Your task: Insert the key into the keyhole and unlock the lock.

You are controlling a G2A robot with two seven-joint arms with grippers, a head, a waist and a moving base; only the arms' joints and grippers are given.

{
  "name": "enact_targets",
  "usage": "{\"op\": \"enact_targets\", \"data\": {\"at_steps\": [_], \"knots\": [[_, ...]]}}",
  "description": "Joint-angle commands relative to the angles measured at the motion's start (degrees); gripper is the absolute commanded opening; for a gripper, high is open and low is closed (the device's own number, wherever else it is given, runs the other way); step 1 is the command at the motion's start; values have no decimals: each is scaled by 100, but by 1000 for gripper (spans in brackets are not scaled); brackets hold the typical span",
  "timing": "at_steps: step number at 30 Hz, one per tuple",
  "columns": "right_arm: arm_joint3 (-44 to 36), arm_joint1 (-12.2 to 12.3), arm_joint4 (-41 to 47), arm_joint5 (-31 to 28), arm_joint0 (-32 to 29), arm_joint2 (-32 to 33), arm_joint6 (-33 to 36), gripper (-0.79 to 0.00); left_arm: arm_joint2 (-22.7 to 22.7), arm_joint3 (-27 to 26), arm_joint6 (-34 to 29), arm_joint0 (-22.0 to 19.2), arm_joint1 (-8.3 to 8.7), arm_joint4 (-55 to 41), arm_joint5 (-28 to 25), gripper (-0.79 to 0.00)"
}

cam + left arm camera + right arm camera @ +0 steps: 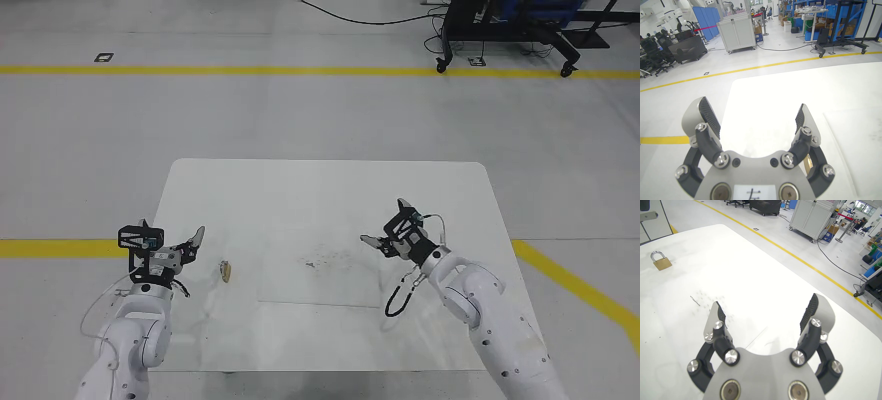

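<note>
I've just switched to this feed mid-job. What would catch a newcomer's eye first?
The brass padlock with its shiny shackle stands out. It lies on the white table, close beside the open left gripper. Nearer the table's middle, a thin metal sliver, likely the key, lies flat ahead of the right gripper, whose fingers are spread and empty.

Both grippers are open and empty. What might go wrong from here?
The key lies flat and thin on the table; the right gripper may slip off it or scrape the top. The padlock lies loose, so the left gripper could push it away rather than grip it.
</note>
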Motion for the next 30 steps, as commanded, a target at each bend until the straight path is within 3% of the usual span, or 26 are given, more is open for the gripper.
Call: {"op": "enact_targets", "data": {"at_steps": [1,9,18,23,26,27,28,30], "knots": [[-3,1,3,-2,-5,5,-5,0,0,0,0,0,0,0,0,0],[9,-1,15,-114,5,-50,-15,0,0,0,0,0,0,0,0,0],[958,-85,71,-2807,1161,-1285,-207,0,0,0,0,0,0,0,0,0],[1589,-231,228,-3046,1725,-1912,68,-3,0,0,0,0,0,0,0,0],[1883,-320,349,-2842,1997,-2156,384,-240,0,0,0,0,0,0,0,0],[1945,-344,394,-2830,2062,-2226,429,-286,0,0,0,0,0,0,0,0],[2015,-363,384,-2806,2128,-2288,487,-394,0,0,0,0,0,0,0,0],[2140,-400,328,-2694,2242,-2404,622,-419,0,0,0,0,0,0,0,0]]}}
